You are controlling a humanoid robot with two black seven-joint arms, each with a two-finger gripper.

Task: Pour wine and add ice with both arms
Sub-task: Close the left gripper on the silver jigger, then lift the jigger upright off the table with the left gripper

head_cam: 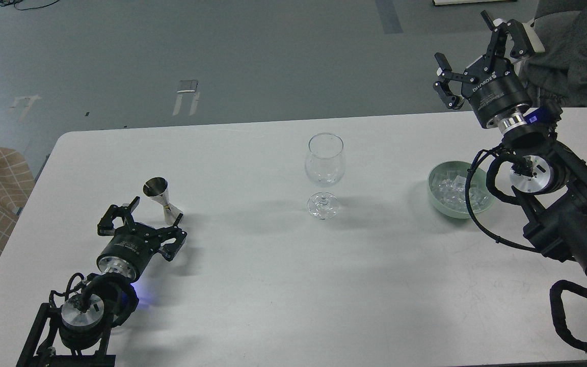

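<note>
the left gripper point(143, 221) lies open near the table's point(252, 306) left edge, the tilted metal jigger point(161, 198) just beyond its fingers — the ice point(454, 187) sits in the bowl point(438, 201) by the right edge, below the raised, open right gripper point(472, 63).

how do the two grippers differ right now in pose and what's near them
The left gripper lies low near the table, fingers spread just short of a small metal jigger; the right gripper is raised high, past the table's far edge, with nothing between its fingers. The left one is far from the bowl of ice; the right arm passes just beside it. Both are black and open.
</note>
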